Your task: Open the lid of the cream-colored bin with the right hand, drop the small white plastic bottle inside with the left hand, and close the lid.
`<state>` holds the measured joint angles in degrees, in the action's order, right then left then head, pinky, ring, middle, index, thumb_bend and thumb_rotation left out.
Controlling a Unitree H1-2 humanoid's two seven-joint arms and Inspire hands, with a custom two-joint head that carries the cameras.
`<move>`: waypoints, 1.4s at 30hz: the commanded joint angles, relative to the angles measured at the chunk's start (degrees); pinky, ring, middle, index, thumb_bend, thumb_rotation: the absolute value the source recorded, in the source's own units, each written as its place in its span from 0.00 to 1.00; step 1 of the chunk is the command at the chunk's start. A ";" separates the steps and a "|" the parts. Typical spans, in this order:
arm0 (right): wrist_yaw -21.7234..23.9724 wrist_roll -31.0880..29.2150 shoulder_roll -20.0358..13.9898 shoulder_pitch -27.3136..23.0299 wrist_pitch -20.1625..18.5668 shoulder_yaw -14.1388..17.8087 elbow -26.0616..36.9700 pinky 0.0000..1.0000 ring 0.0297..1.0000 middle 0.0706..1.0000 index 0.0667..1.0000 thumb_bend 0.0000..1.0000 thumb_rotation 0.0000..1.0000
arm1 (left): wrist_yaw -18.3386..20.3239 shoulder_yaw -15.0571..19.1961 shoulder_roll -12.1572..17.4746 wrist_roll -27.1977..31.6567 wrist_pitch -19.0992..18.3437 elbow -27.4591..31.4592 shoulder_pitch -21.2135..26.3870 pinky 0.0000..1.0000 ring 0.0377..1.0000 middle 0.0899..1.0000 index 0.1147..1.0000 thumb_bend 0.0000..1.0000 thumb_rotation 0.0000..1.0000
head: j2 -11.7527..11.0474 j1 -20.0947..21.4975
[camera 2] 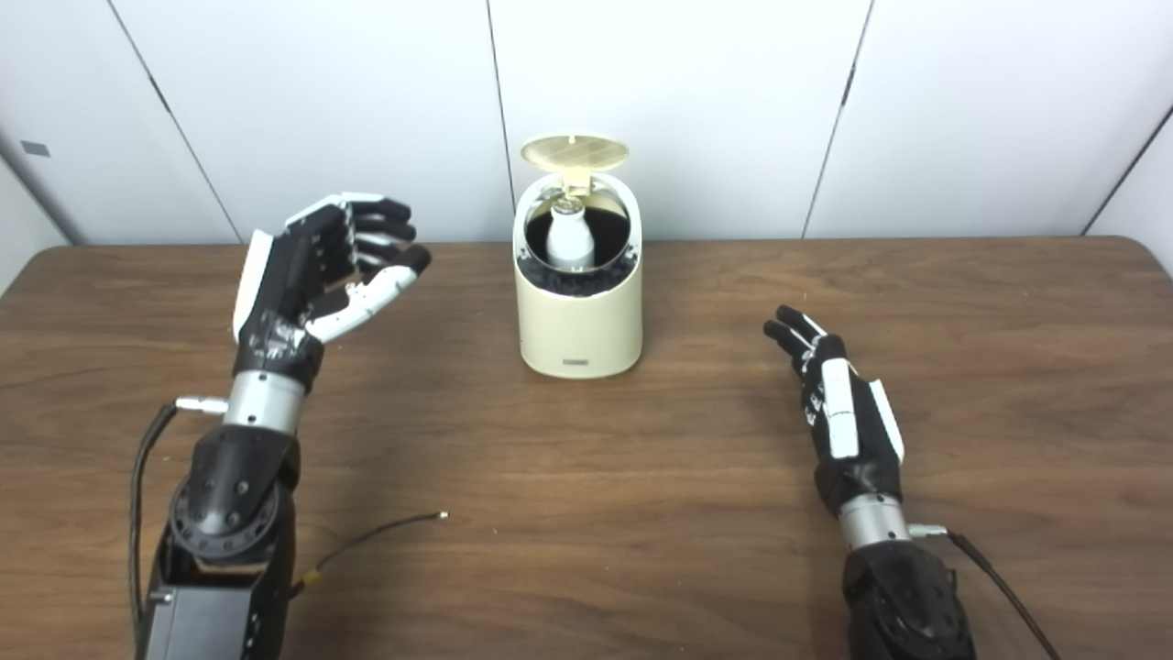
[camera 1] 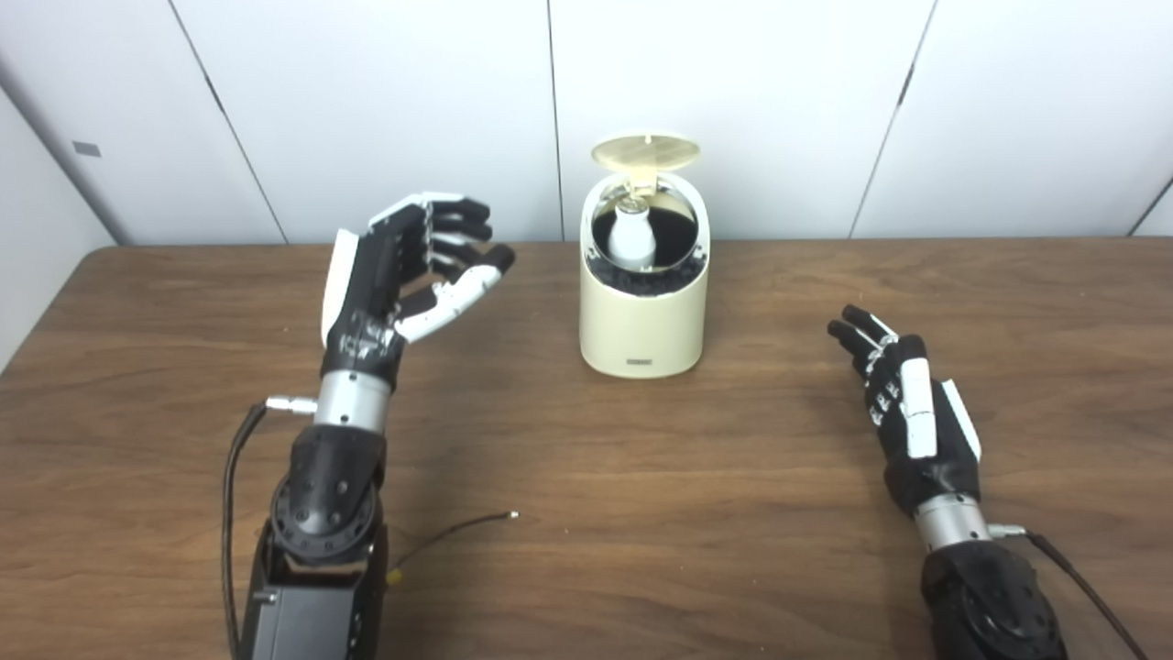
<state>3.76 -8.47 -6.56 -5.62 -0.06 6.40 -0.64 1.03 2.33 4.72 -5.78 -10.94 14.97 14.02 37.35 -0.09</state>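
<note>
One cream-colored cylindrical plastic bin (camera 1: 644, 312) stood on the brown wood-grain bench (camera 1: 586, 513), near the middle of the far edge. Its one round cream lid (camera 1: 645, 152) was raised upright at the back of the bin's opening, hinged there and facing me. One small white plastic bottle (camera 1: 633, 234) sat inside the bin against the dark liner, cap end up, visible through the opening.

My two hands were both over the bench and well apart from the bin. My left hand (camera 1: 403, 275), black with white panels, was held up to the left of the bin, toward the far-left corner, fingers (camera 1: 458, 225) curled loosely and spread, thumb pointing toward the bin, with nothing in it: released. My right hand (camera 1: 903, 394) lay low toward the right edge, nearer the near side than the bin was, fingers extended toward the far edge and apart, likewise released and holding nothing.

One thin black loose cable (camera 1: 458, 532) lay on the bench by my left forearm, near the near edge.
</note>
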 commanded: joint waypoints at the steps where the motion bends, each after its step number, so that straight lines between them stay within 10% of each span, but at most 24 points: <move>1: 0.64 -0.21 -0.94 -1.79 2.41 0.25 2.29 0.99 0.94 0.88 0.89 0.67 0.98 | 3.07 0.04 1.47 4.00 -0.47 0.85 -0.06 0.68 0.75 0.79 0.80 0.64 0.52 | 0.10 0.22; 9: 0.15 1.43 -1.56 -5.90 -0.80 -0.92 8.04 1.00 0.98 0.94 0.91 0.70 0.98 | 6.07 -1.07 0.28 9.16 1.95 -3.60 -5.64 0.99 1.00 1.00 1.00 0.66 0.99 | 0.57 1.05; 22: 1.12 18.29 -4.75 -19.39 -14.83 -9.57 14.68 0.93 0.97 0.94 0.88 0.65 1.00 | 4.95 0.23 -2.56 11.09 7.79 -10.68 -8.51 1.00 1.00 1.00 1.00 0.70 1.00 | 0.64 1.27; 42: 3.81 33.93 -9.56 -37.11 -13.46 -17.46 2.04 0.92 0.96 0.95 0.88 0.56 1.00 | 4.31 -0.19 -3.74 11.08 8.38 -11.28 -9.30 0.99 1.00 1.00 1.00 0.66 1.00 | 0.25 0.67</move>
<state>7.45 24.43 -15.21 -39.49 -15.69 -10.80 0.73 5.99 2.18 1.33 4.98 -3.27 2.74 4.19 37.53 0.53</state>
